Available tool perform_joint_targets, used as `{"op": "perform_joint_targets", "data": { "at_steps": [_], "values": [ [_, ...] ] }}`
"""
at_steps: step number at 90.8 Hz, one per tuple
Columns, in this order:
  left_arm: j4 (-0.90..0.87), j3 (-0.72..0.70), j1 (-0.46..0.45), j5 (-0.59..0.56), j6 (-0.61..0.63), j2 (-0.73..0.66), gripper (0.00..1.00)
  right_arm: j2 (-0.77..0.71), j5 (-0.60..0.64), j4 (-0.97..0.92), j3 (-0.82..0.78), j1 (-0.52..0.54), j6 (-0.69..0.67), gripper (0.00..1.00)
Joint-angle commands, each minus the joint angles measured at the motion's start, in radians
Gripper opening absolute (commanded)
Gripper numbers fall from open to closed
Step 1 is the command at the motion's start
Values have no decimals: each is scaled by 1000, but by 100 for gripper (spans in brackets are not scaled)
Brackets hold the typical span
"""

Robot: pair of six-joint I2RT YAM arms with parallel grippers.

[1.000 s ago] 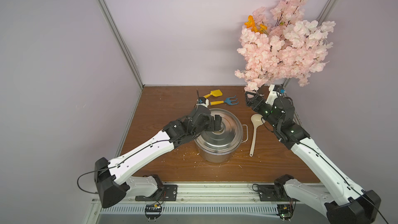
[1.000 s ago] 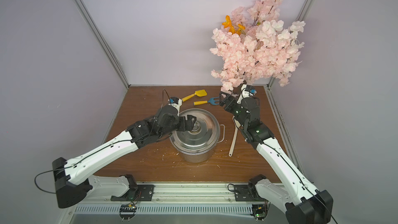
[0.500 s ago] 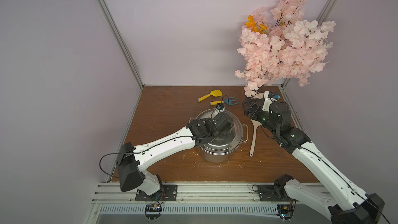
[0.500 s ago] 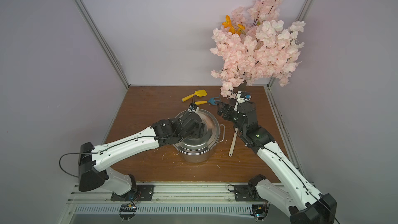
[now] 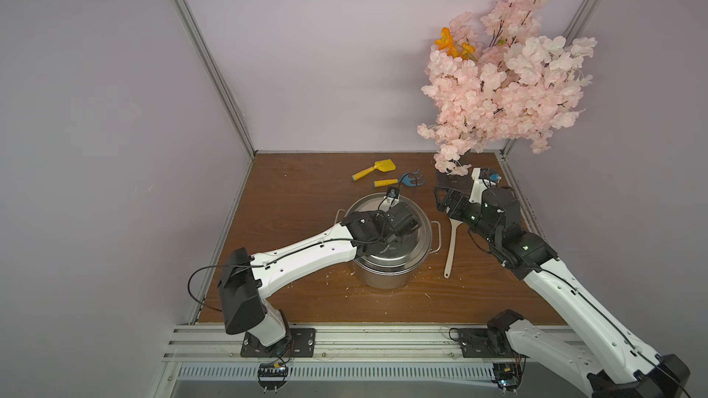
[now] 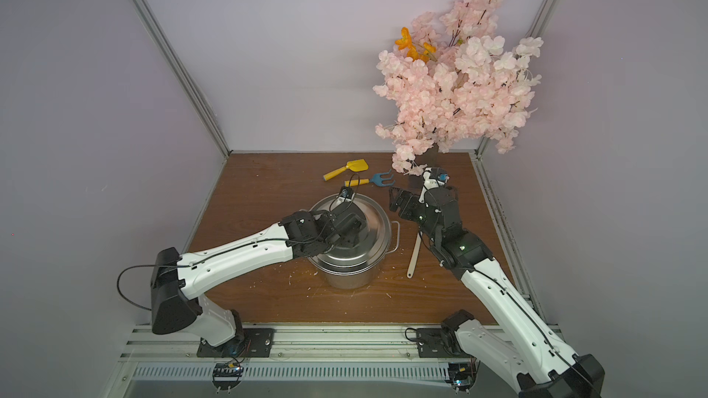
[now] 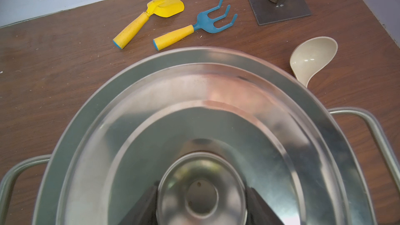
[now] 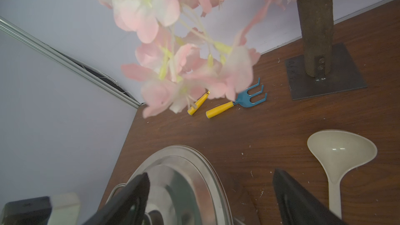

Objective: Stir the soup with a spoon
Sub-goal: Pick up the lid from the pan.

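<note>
Left gripper (image 7: 201,189) swung onto lid knob (image 7: 201,198), can't tell if clamped; right gripper (image 8: 210,173), open and empty, sits nearest spoon (image 8: 339,150), handle running baseward beside pot (image 5: 387,279).

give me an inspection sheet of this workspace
surface: brown table, pale crumbs around the pot
job's things: steel pot with lid on; cream spoon lying on the table beside it
clutter: yellow shovel and blue rake behind the pot
grippers: left gripper straddles the lid knob, grip unclear; right gripper open, empty, near the spoon
cables: black cable loops off left arm
surroundings: pink blossom tree in far corner, plain walls
</note>
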Motion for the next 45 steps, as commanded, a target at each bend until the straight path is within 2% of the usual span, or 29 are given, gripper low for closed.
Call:
{"op": "perform_joint_targets", "data": {
  "at_steps": [1,13,45],
  "values": [
    [-53,12,-10,-11,14,33,55,-18,21,-9,-13,6,-15,94],
    [-52,28,-10,-11,18,38,44,-22,24,-10,-18,6,-19,94],
    [-50,88,-10,-78,34,7,36,-44,32,-17,-26,6,-21,95]
  ]
}}
